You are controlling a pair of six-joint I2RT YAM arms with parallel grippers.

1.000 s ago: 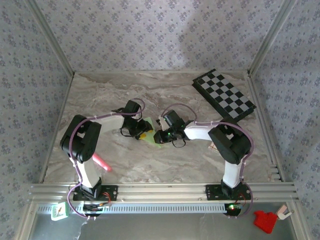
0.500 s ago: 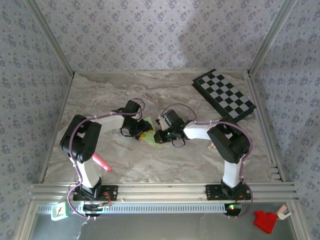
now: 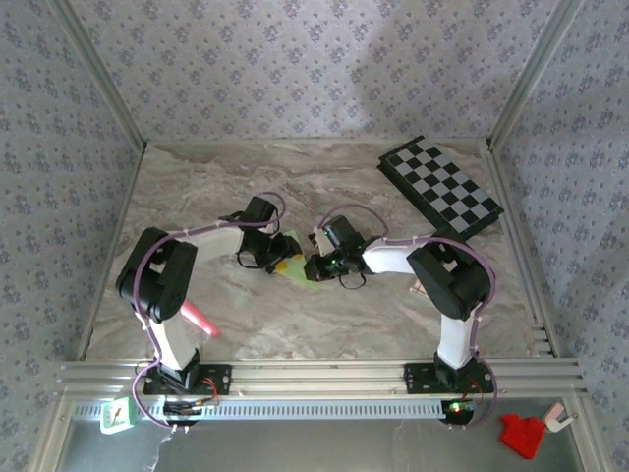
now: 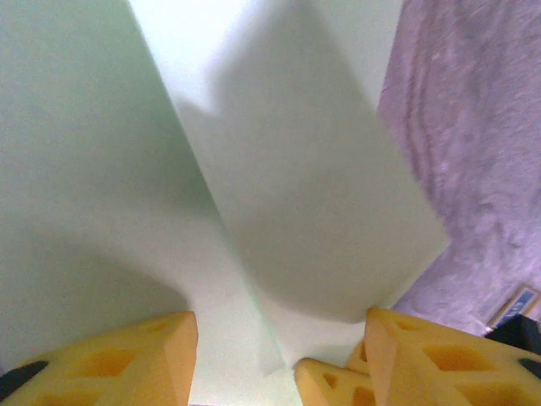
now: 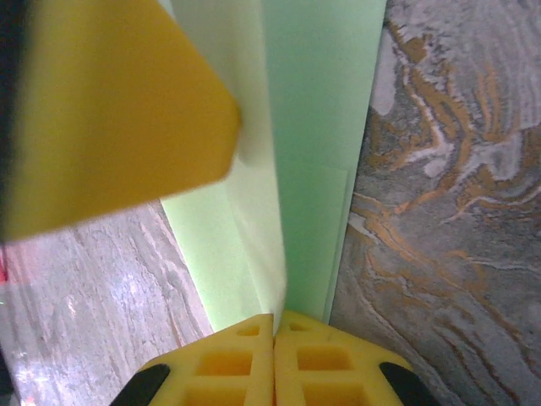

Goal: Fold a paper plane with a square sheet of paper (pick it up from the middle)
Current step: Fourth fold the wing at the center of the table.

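- Right up front, past the rail the arms are bolted to, there's a red plastic thing (image 3: 519,435) sitting off at the right corner.
- Just onto the table (image 3: 246,177), a pink marker (image 3: 200,320) lies beside the left arm's base, well apart from the action.
- Mid-table, both arms reach in and meet over the green paper (image 3: 303,279). It's lying roughly in the centre, already folded, and mostly covered by the two claws.
- Left claw (image 3: 279,264) comes in from the left side of the paper. In its wrist view the left claw (image 4: 279,320) is released: the yellow fingers (image 4: 127,355) stand well apart and nothing is pinched between them. The green paper (image 4: 279,211) spreads out beyond them, with a folded flap lying over the lower layer.
- Right claw (image 3: 313,269) comes in from the right, nearly nose to nose with the left one.
- In the right wrist view the right claw (image 5: 275,326) is clenched, tips pressed together. A raised fold of the green paper (image 5: 313,127) narrows straight into the seam between them, so it looks like it's pinching that fold. A big blurry yellow finger (image 5: 110,110) of the other claw looms top left, and marbled table (image 5: 456,211) shows on the right.
- Further back on the right, a chequered board (image 3: 442,185) sits at an angle near the far corner.
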